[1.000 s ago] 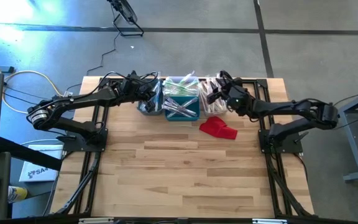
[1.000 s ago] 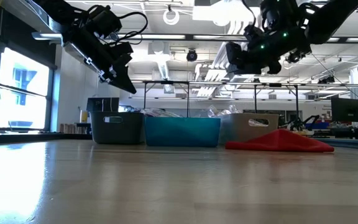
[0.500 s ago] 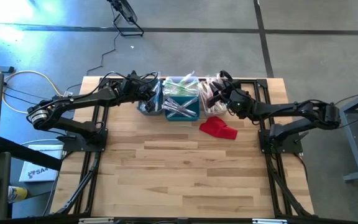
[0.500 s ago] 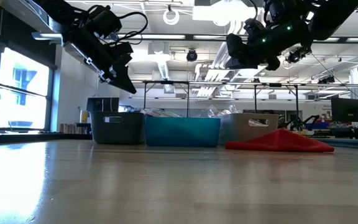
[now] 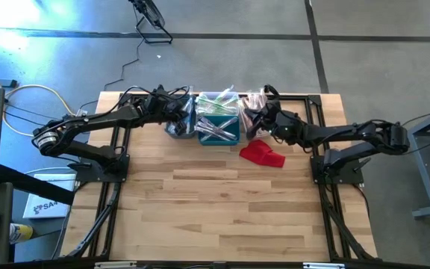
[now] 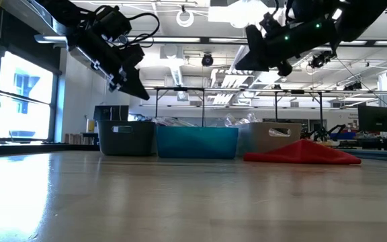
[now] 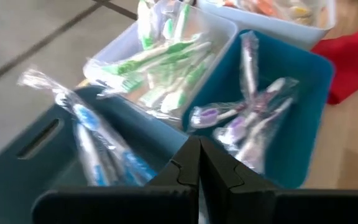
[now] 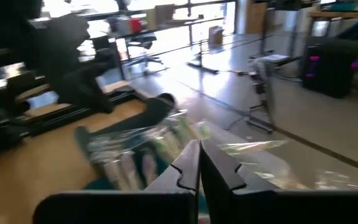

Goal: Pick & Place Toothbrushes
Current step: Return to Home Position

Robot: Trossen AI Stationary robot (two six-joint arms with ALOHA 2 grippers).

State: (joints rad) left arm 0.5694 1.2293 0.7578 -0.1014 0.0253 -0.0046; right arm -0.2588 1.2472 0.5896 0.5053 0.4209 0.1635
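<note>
Toothbrushes (image 7: pixel 166 74) lie sorted by colour in the bins (image 6: pixel 197 142) along the counter's (image 5: pixel 222 209) far edge, so nothing needs holding. Your left end effector (image 7: pixel 199 142) and right end effector (image 8: pixel 199 144) hang above them, fingers pressed together, empty.

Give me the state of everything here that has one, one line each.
left gripper, shut, empty, raised over the grey bin.
right gripper, shut, empty, raised by the white bin.
teal bin, upright, holding wrapped toothbrushes.
red cloth, crumpled on the table.
</note>
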